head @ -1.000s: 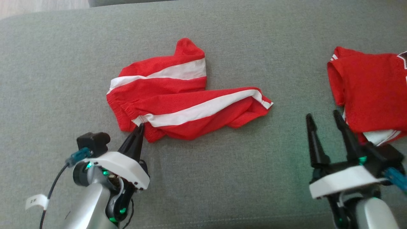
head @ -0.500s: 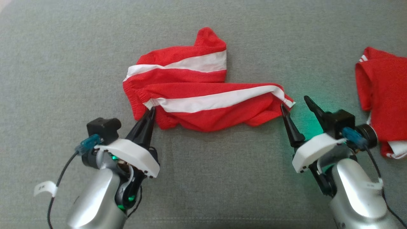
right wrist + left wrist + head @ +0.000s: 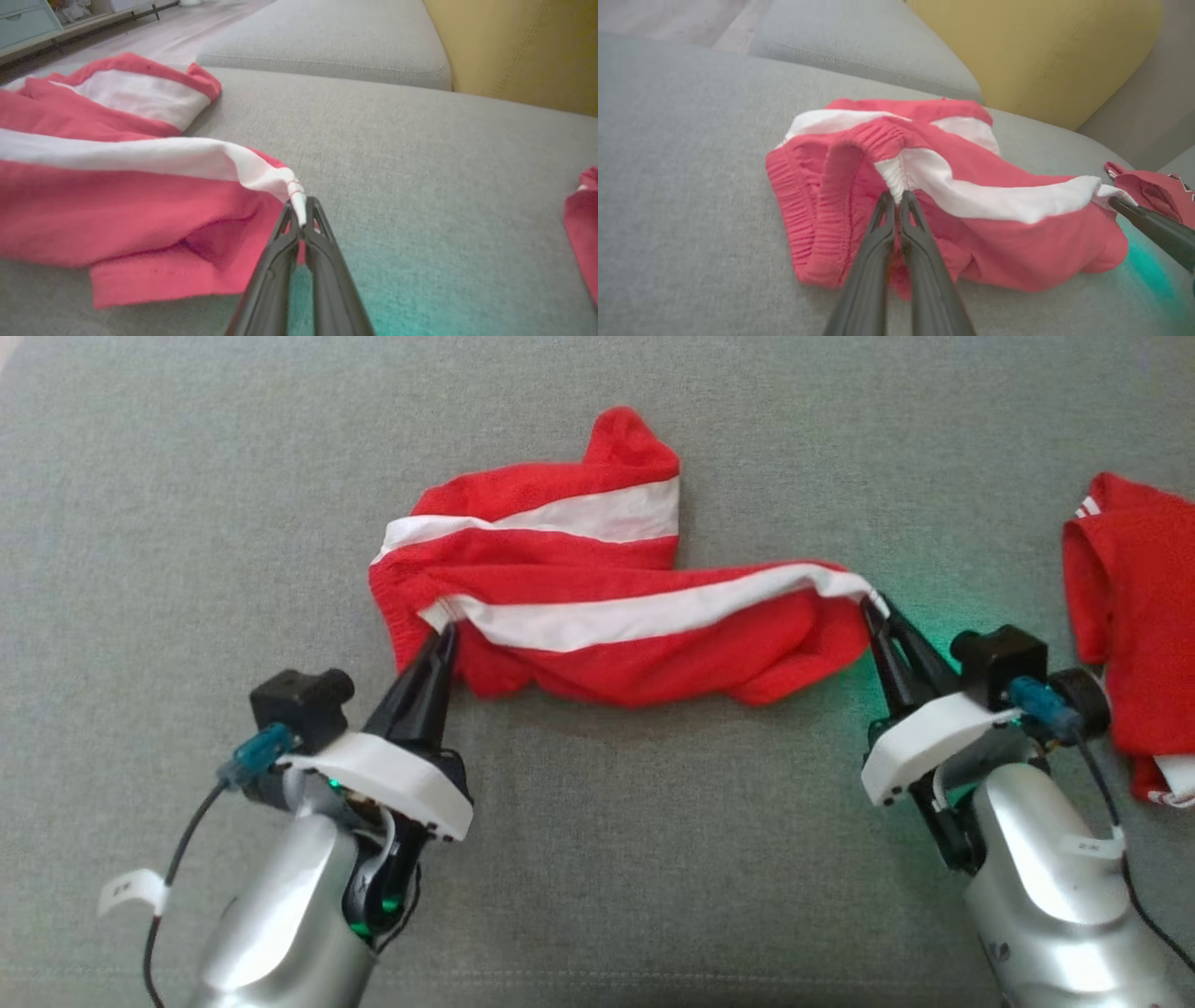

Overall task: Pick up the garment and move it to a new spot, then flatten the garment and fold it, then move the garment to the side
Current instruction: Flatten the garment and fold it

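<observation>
On grey sofa cushion (image 3: pixel 187 523), centre: one garment (image 3: pixel 597 616), red shorts with white side stripes, crumpled, drawn out between my two grippers. Item, my left gripper (image 3: pixel 441 635): fingers pressed together, pinching the elastic waistband at the end of a white stripe. Item, my right gripper (image 3: pixel 876 609): fingers likewise closed, nipping the white hem corner at the leg end. Item, second red garment (image 3: pixel 1125 616): lying apart, at my right. Item, yellow cushion (image 3: pixel 1041 51): beyond the garment.
</observation>
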{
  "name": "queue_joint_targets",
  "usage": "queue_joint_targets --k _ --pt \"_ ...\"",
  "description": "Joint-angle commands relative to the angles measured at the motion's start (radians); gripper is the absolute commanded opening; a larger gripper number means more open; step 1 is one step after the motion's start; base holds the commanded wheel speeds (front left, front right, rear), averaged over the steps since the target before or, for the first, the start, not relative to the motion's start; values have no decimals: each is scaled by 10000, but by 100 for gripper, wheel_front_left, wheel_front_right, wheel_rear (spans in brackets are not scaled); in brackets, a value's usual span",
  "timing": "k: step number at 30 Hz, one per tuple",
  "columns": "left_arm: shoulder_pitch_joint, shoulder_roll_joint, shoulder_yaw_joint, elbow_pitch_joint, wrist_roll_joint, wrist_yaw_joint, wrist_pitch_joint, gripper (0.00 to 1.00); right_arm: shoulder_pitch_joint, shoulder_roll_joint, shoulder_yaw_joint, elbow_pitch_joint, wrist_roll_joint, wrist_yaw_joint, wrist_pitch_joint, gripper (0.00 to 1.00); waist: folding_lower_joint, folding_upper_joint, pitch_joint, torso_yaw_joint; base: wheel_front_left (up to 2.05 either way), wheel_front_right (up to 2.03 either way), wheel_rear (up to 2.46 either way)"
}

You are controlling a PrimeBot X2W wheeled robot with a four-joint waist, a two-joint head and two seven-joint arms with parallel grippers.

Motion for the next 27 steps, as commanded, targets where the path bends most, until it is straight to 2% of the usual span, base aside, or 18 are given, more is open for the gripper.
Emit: queue_joint_targets --k 1,6,9,13,20,27 --pt "-411 241 386 -391 96 47 -140 0 -205 1 111 -393 41 67 -156 0 0 0 -57 -30 0 0 0" --pt "-485 681 591 -1495 425 231 -301 0 -230 -212 -241 -1724 228 67 -320 0 0 0 -479 -165 0 0 0" --pt "-700 1259 572 -2326 968 473 16 0 -166 -398 -588 -3070 307 67 -157 0 0 0 -770 -223 0 0 0" --pt "-1167 1669 688 -3475 1050 539 706 0 -19 -515 -1160 -5059 316 67 404 0 0 0 -1226 -295 0 0 0" --pt "-1936 1976 1024 -5479 885 780 1762 0 -99 -541 -1716 -8204 176 67 1721 0 0 0 -1956 -464 0 0 0" --pt "-2027 2059 1134 -6479 713 1018 2364 0 -27 -618 -2156 -9515 265 67 2737 0 0 0 -2316 -519 0 0 0"
